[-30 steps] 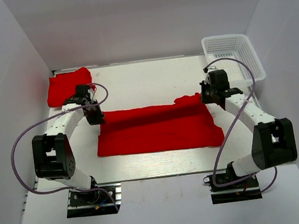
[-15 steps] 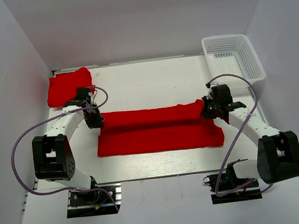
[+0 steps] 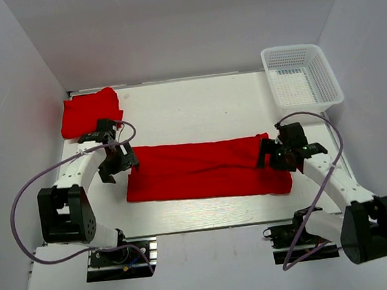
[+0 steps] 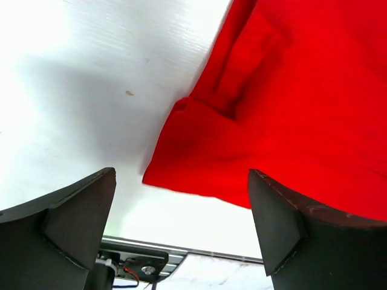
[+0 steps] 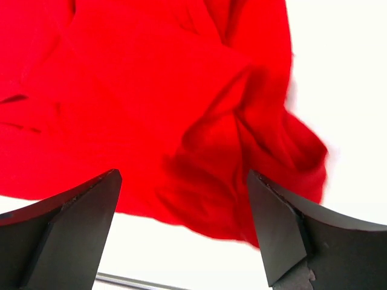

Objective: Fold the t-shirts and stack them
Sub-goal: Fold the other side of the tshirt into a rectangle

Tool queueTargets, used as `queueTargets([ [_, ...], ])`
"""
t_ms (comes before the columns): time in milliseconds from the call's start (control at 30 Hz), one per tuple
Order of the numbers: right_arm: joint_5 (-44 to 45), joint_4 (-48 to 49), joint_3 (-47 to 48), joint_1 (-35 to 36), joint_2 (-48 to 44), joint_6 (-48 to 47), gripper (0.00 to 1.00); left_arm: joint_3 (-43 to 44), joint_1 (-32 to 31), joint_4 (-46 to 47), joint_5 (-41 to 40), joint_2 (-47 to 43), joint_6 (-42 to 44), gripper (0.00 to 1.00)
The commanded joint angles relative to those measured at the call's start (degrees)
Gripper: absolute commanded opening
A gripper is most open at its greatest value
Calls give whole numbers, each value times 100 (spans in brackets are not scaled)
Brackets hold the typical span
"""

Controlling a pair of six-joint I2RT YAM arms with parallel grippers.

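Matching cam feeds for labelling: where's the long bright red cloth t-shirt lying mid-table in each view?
Top external: the long bright red cloth t-shirt spans the white table left to right.
Left wrist: its left end fills the upper right.
Right wrist: its bunched right end fills the left and centre.
Shared landmark: the bare white table, at left in left wrist, at right in right wrist.

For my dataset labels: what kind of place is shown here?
Probably a robot test cell in a lab, not a home: plain white walls enclose a white table, with the left arm and right arm bolted at its near edge.
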Motion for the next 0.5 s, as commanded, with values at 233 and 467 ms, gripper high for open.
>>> queueTargets([
  [233, -255, -414, 763, 16, -438, -298, 90, 1039, -39, 560, 344, -258, 59, 100],
  [467, -1311, 237, 1246, 253, 142, -1177, 90, 968, -144, 1676, 1822, 585, 253, 100],
])
